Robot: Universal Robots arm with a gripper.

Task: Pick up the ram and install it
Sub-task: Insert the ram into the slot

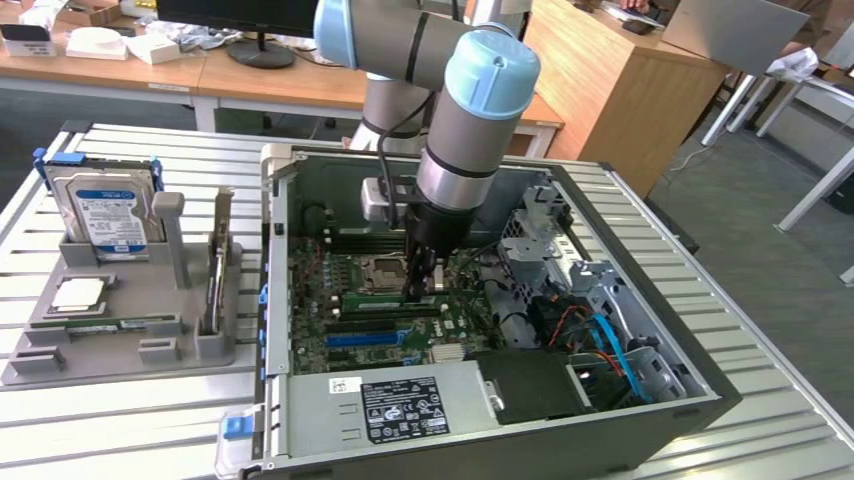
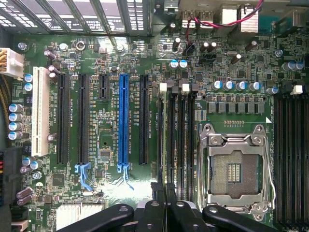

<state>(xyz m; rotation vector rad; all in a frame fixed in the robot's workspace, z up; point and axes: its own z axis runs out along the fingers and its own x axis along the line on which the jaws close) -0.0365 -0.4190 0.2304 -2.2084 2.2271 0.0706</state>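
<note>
Pincer: the pincer (image 1: 424, 285) (image 2: 166, 199) was clenched, its fingertips closed on a ram stick, reaching down inside the open computer case (image 1: 400, 155).
Pincer position: it hung just over the memory slots (image 2: 174, 140), beside the empty processor socket (image 2: 235, 169).
Held item: a ram stick was pinched between the fingertips, lowered into a memory slot.
Ram: one ram (image 1: 114, 325) lay flat in the grey tray (image 1: 120, 355) at the exterior view's left, well apart from the pincer. A thin board (image 1: 218, 262) stood upright in the same tray, an expansion card with a metal bracket.
Other tray parts: hard drive (image 1: 107, 215) and processor chip (image 1: 78, 293) sat in their places.
Support: tray and case rested on the slatted desk (image 1: 134, 430).
Progress: judged unfinished, since the stick standing in the slot was still in the pincer's grip.
</note>
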